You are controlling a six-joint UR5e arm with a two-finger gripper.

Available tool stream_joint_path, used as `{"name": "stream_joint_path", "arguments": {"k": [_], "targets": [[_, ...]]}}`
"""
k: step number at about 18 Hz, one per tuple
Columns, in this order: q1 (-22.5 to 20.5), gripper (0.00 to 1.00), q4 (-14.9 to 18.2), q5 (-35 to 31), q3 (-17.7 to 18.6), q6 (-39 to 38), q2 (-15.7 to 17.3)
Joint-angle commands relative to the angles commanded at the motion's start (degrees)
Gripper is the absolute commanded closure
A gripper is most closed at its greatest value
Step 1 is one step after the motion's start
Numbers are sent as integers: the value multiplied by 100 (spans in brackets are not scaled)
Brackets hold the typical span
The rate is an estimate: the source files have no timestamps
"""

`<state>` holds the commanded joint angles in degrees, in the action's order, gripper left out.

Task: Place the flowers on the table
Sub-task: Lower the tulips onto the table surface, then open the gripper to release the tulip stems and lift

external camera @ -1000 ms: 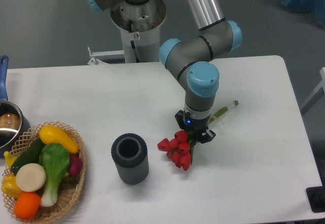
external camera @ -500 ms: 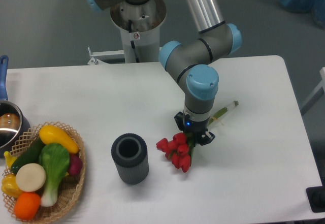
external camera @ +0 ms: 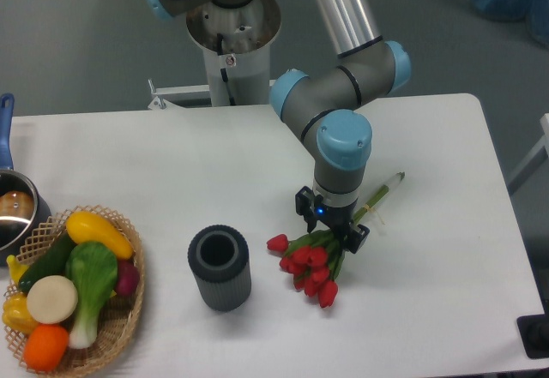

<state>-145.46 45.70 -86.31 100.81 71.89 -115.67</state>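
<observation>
Worktop (external camera: 446,309): we see one, white, with bare room right of the arm up to its rounded edge.
Basket (external camera: 129,309): one, cut off at bottom left.
Cylinder (external camera: 220,268): one, dark, left of the flowers.
Flowers (external camera: 307,262): one bunch lying mid-worktop, about nine buds, stems running up-right under the gripper.
Gripper (external camera: 333,228): one, right over the stems; it does not grip them.

dark ribbed cup (external camera: 220,268), vegetable basket (external camera: 120,327), pot (external camera: 15,211)

A robotics lab: an industrial arm (external camera: 343,27) on a metal pedestal (external camera: 233,44) behind a white tabletop (external camera: 171,164), toy vegetables (external camera: 81,279) as props, grey floor (external camera: 77,44).
</observation>
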Motion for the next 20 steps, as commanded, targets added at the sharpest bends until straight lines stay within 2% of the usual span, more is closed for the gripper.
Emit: {"name": "stream_joint_path", "arguments": {"k": [2,5,6,10,13,16,20], "targets": [[-70,1,0,9,-44,0,70],[-167,0,0,61,-79,-53,517],[-254,0,-26,131,-88,-53,562],[-439,0,-35,667,-149,-35,834],[-667,0,-97,1106,-325,-53,1106],[-852,0,-97,1160,-395,-62,1423],[-1002,0,-88,1143,-553,-123,1643]]}}
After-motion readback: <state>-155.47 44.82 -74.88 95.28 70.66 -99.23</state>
